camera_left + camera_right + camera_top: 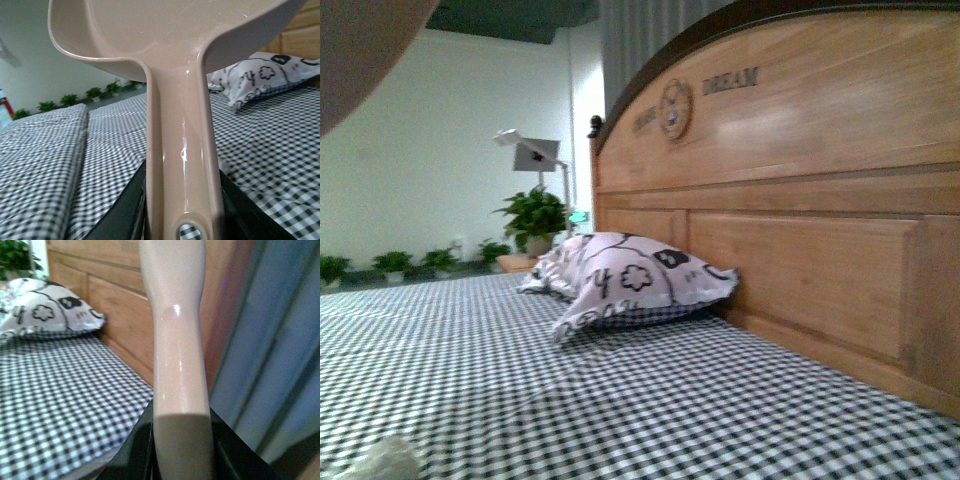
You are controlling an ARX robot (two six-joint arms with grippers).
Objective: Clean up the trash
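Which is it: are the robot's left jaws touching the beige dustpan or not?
Touching. The left wrist view shows the handle of the dustpan squeezed between the dark jaws of the left gripper, with no gap on either side.

One pillow (pixel 630 280), one paper wad (pixel 380 462), one dustpan (pixel 180 100), one beige handle (pixel 177 340), one headboard (pixel 800 150).

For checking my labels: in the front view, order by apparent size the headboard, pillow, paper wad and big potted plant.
1. headboard
2. pillow
3. potted plant and paper wad: alike; the wad is near and cut off.
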